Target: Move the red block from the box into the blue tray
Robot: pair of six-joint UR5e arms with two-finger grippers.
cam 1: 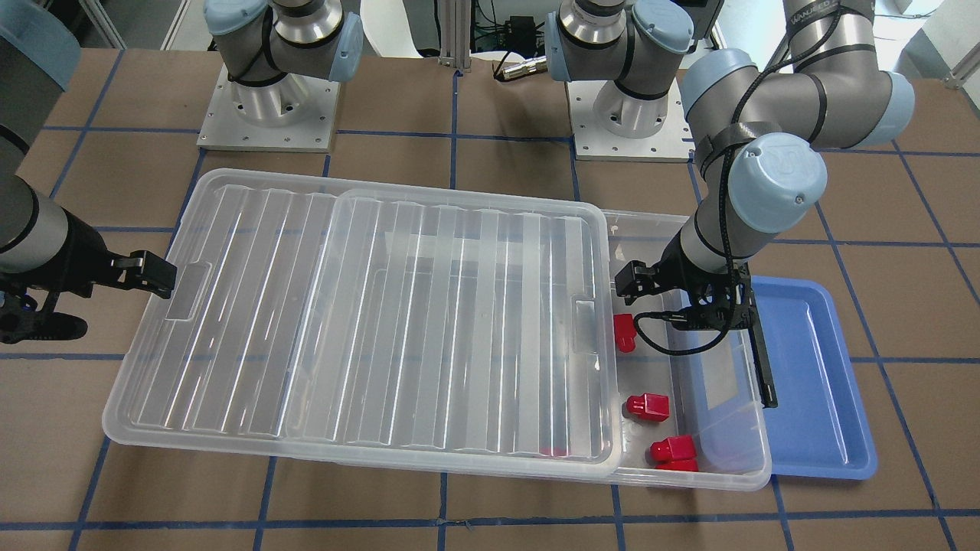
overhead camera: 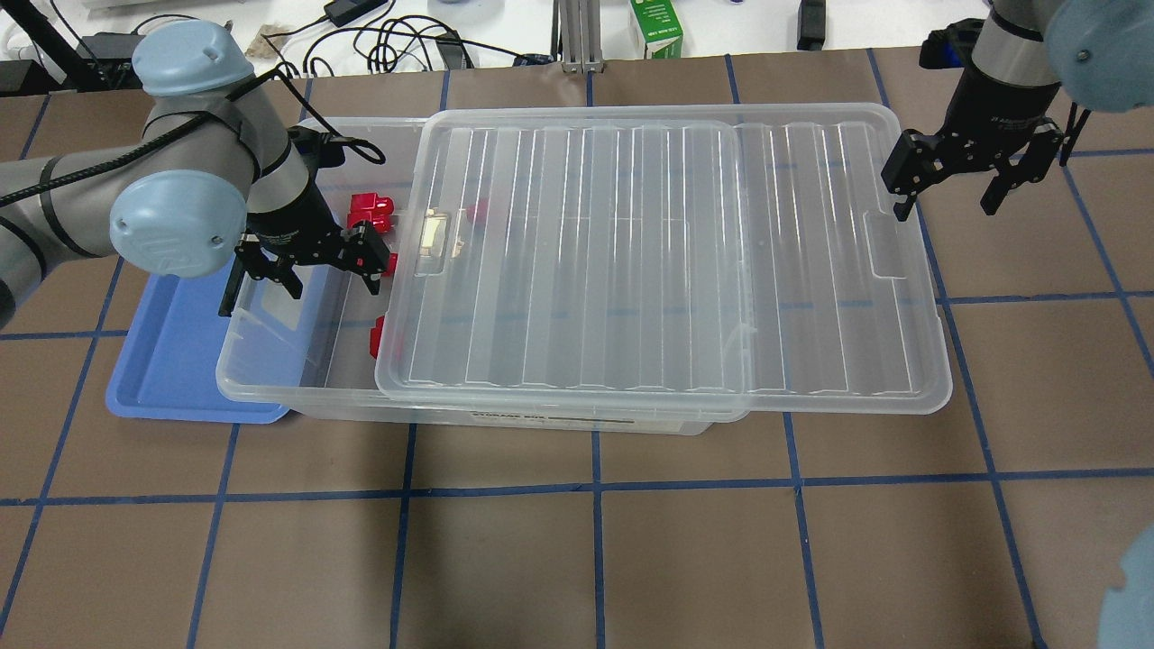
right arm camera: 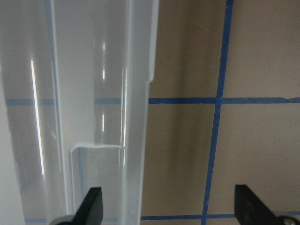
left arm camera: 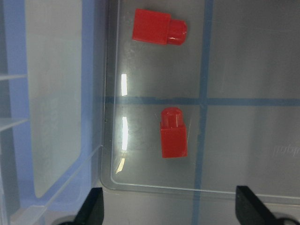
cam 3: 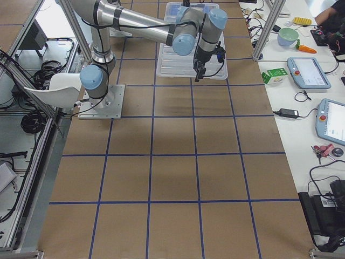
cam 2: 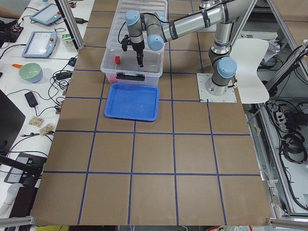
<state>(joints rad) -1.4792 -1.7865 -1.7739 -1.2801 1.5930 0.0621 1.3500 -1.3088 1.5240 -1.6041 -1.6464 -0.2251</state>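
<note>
- Directly under the wide-open, empty left gripper (left arm camera: 171, 208), a red block (left arm camera: 173, 132) lies on the clear box (overhead camera: 306, 401) floor. Its long axis runs up the wrist view, stub uppermost.
- Second red block (left arm camera: 159, 26) lies crosswise, stub pointing right.
- Blue tray (overhead camera: 171, 361) adjoins the box's uncovered end.
- Right gripper (overhead camera: 947, 194) hangs open, empty, beside the lid (overhead camera: 631, 270).

Your table (overhead camera: 631, 559) is a brown surface marked into squares by blue tape lines (overhead camera: 595, 487). Directly on it you have the clear box (overhead camera: 451, 416), lying lengthwise across the robot's front, and the blue tray (overhead camera: 171, 361) at the box's short end on the robot's left. The tray lies flat, just beside the box. Seen from overhead, the box's end wall overlaps the tray's rim, so you cannot tell whether they touch. At the robot's edge of the table sit two metal base plates (cam 1: 321, 115) (cam 1: 589, 145), side by side.
</note>
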